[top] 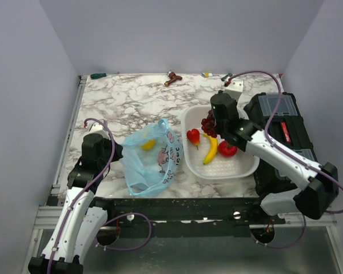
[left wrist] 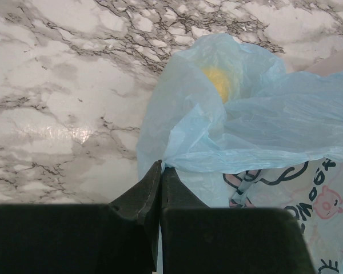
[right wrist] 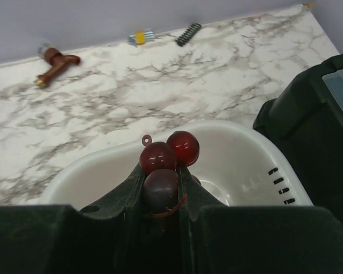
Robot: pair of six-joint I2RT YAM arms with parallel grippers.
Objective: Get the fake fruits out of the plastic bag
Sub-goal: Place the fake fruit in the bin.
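Dropping off the grapes [right wrist: 170, 149] is judged to be the step in hand. The bunch is clamped betw. the closed fingers of the right tool [right wrist: 161, 184], w/ two berries poking out past the tips. It is held up over the white basket [right wrist: 248, 153], which lies below & ahead of that tool. The banana [top: 211, 149] is seen lying in the basket just under the right tool, beside a red apple [top: 227, 149] & a small red heart-shaped fruit [top: 193, 136]. The left tool [left wrist: 162, 169] is closed on a gathered fold of the bag [left wrist: 257, 123], pinched right at its tips. The rest of the bag is spread ahead & to the right of it. The lemon [left wrist: 220, 83] is not yet out: a yellow blur is made out through the film, ahead of the left tool, inside the bag.

Next, it is judged, the grapes need to be lowered & let go in the basket, clear of the other fruit. The lemon then has to be fetched, w/ the bag held down by the left tool. The thin film may cling or lift w/ the fruit.

The tabletop [top: 120, 108] is white-grey marble print, glossy in the left wrist view. Beyond the right tool, at the far edge, a brown bit [right wrist: 52, 63] & other small items are seen. A black case [top: 286, 123] sits to its right. Plain grey walls close in three sides.
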